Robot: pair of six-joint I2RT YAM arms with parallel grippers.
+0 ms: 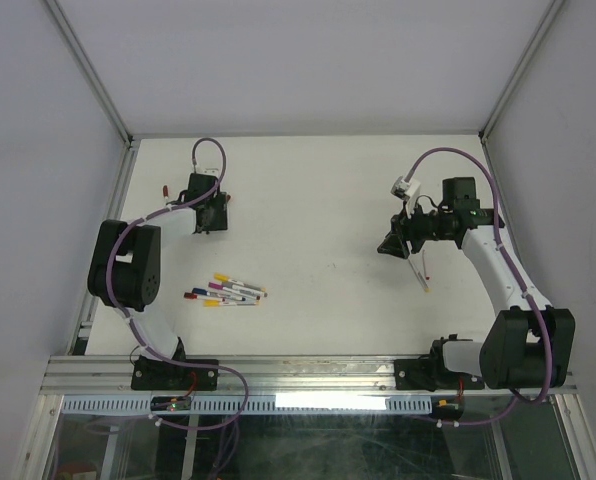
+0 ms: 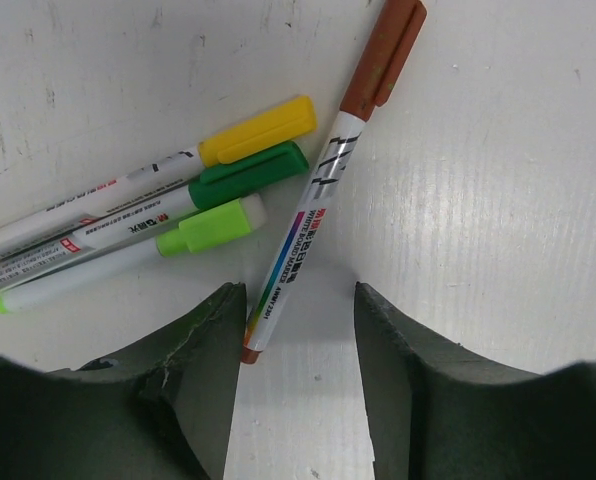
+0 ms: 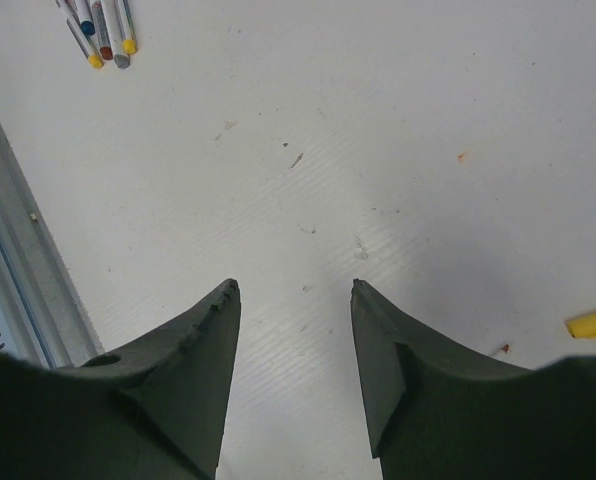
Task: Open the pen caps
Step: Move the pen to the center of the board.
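My left hand straddles the tail of the brown pen on the tabletop, fingers half apart, not yet pinching, placed low so the cap is free to pull.

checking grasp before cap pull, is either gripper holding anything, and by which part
Nothing is held. The left gripper, jaws open, straddles the tail end of the brown-capped pen without clamping it; the right gripper is open, nothing between its jaws.
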